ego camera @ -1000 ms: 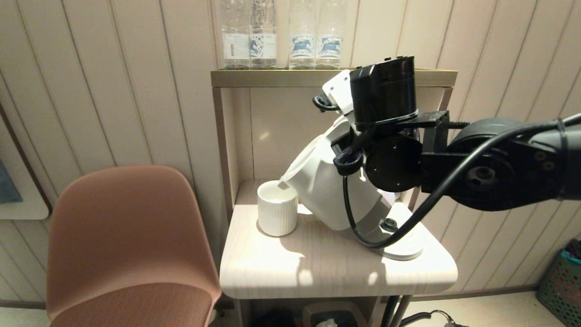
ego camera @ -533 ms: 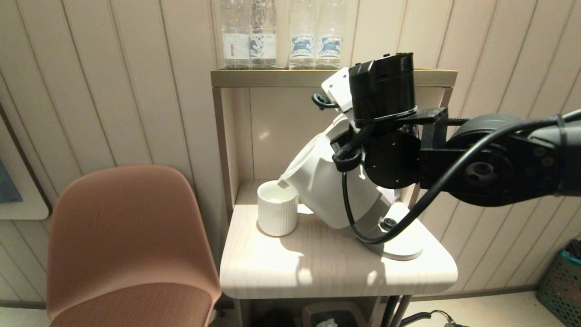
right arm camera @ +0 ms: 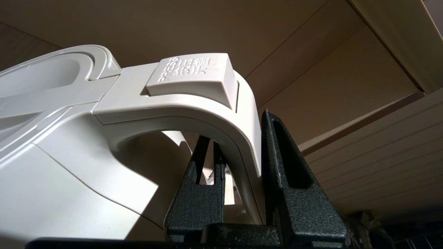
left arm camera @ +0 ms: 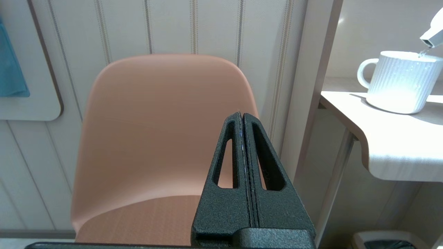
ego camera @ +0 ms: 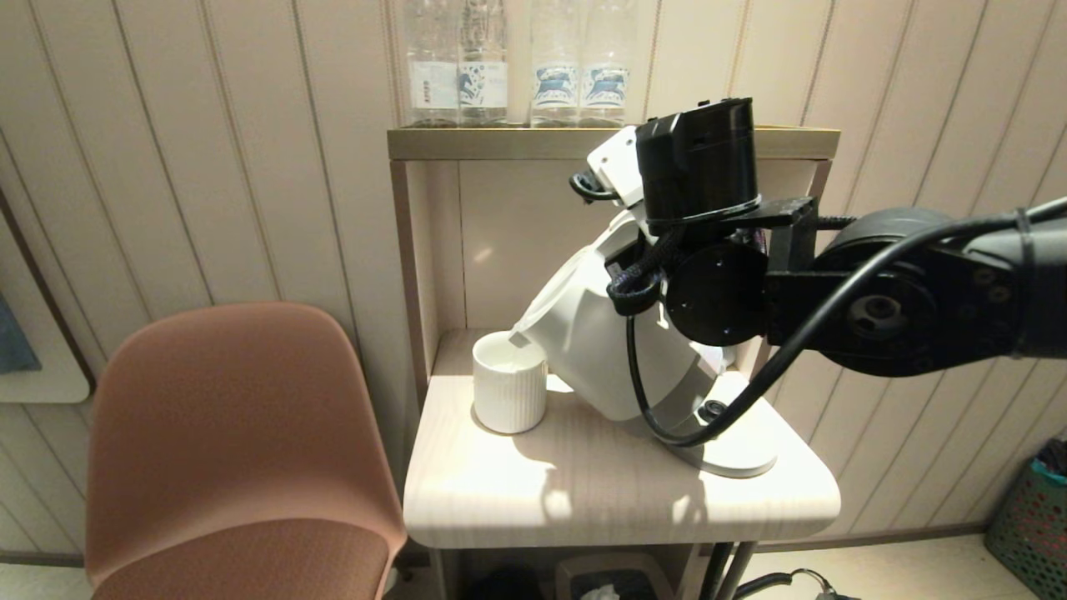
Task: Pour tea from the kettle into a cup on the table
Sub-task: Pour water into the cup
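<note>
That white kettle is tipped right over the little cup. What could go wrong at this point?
The spout sits above the opening of the cup, but if it shifts, the thin stream could miss and wet the table.

The right gripper holds the kettle only by its handle; a slip could let it swing.

The tilted kettle's bottom hangs close over its base and might bump it.

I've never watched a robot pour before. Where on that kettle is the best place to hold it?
The loop handle, from the side opposite the spout. The right gripper is clamped across it; the opening lets one finger pass inside, and the kettle tilts toward the cup.
</note>
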